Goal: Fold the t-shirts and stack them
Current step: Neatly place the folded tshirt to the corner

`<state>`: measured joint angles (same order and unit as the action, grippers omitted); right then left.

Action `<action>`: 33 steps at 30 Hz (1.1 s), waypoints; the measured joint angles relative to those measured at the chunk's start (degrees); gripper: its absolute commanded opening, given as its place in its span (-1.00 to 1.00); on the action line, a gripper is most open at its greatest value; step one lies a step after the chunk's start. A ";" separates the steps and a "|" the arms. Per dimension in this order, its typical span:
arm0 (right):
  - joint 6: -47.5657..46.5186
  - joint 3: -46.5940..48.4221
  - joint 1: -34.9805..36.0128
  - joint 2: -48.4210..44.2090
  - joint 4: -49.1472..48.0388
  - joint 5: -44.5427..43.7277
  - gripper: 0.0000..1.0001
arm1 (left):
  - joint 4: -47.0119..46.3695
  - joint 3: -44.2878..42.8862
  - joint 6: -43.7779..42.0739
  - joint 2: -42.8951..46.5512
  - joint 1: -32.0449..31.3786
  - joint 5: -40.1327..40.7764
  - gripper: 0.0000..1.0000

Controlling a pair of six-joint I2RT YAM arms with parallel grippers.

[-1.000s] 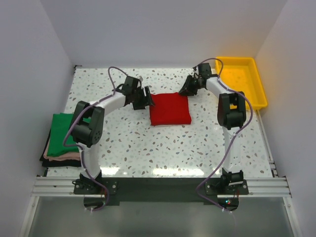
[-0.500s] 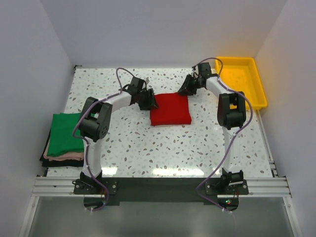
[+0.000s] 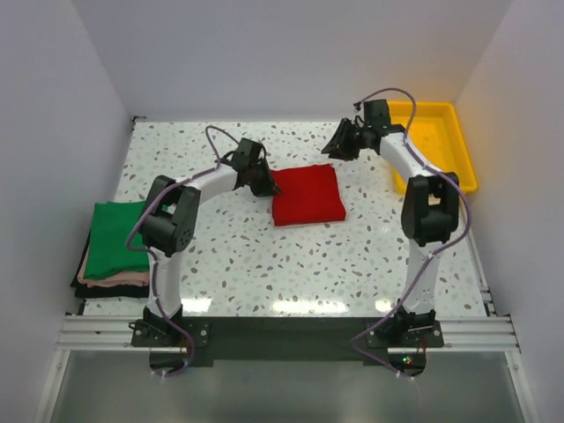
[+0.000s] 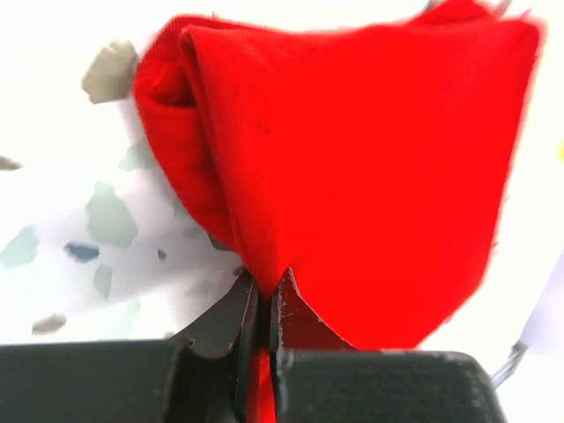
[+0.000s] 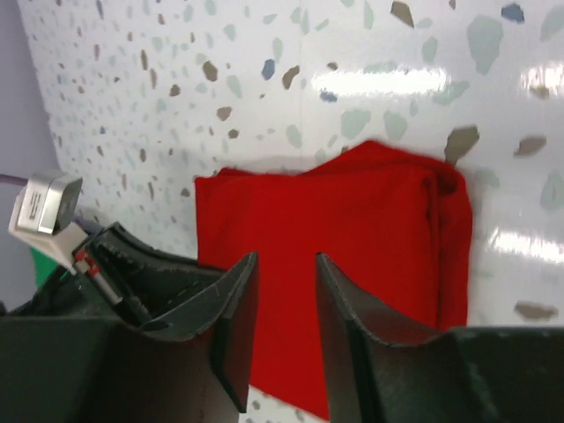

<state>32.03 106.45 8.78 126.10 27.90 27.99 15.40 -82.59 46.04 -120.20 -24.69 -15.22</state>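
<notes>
- The bright red cloth t-shirt point(image 3: 307, 194) lies folded square in the middle of the speckled white tabletop point(image 3: 264, 264).
- The left fingers point(image 4: 251, 304) are clamped on its left edge, perhaps lifting it slightly.
- The right fingers point(image 3: 339, 144) stand apart past its far right corner, holding nothing.
- The dark green cloth t-shirt point(image 3: 119, 238) tops a pile point(image 3: 110, 284) at the left edge.

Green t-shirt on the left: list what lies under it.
Under the green t-shirt a pinkish folded layer and a dark layer show at the edges. How many pieces there are is hidden.
</notes>
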 measured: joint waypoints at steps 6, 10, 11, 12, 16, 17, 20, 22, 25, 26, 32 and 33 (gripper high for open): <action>1.97 -16.74 1.25 -21.20 -3.76 -5.09 -0.22 | 0.59 -0.02 5.09 7.15 3.19 3.08 -1.00; 2.45 -23.28 3.65 -29.49 -5.27 -7.21 -0.24 | 1.90 -0.83 7.37 11.76 8.00 5.88 -1.00; 2.47 -24.55 4.46 -30.71 -5.42 -7.65 -0.24 | 2.36 -1.11 7.67 12.63 9.33 6.73 -1.00; 2.43 -25.77 5.29 -31.61 -5.55 -8.04 -0.24 | 2.91 -1.42 8.02 13.44 10.54 7.65 -1.00; 2.23 -28.74 8.35 -32.98 -4.90 -9.57 -0.24 | 5.81 -3.04 8.44 16.24 14.60 10.88 -1.00; 2.16 -29.27 8.98 -33.16 -4.74 -9.79 -0.24 | 6.69 -3.61 8.41 16.76 15.28 11.45 -1.00; 1.90 -30.71 10.49 -33.97 -4.63 -10.54 -0.25 | 9.53 -5.51 7.98 19.06 17.73 12.90 -1.00; 1.70 -31.34 11.02 -34.71 -4.50 -10.60 -0.26 | 11.32 -6.60 7.26 21.20 19.96 12.96 -1.00; 1.33 -31.61 11.06 -35.89 -4.28 -10.64 -0.26 | 13.51 -8.61 5.68 23.85 23.89 12.35 -1.00; 1.31 -31.63 11.06 -36.20 -4.28 -10.64 -0.26 | 14.19 -9.29 5.09 24.65 25.53 12.02 -1.00; 1.14 -31.91 11.06 -37.66 -4.22 -10.58 -0.27 | 17.81 -12.00 0.63 27.89 33.83 9.14 -1.00; 1.11 -31.91 11.06 -37.77 -4.17 -10.58 -0.28 | 18.69 -12.28 -0.17 28.20 34.93 8.48 -1.00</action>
<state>33.15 74.54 19.84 88.33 23.73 17.41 34.09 -94.87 45.87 -92.01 10.24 -6.74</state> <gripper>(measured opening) 0.367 0.060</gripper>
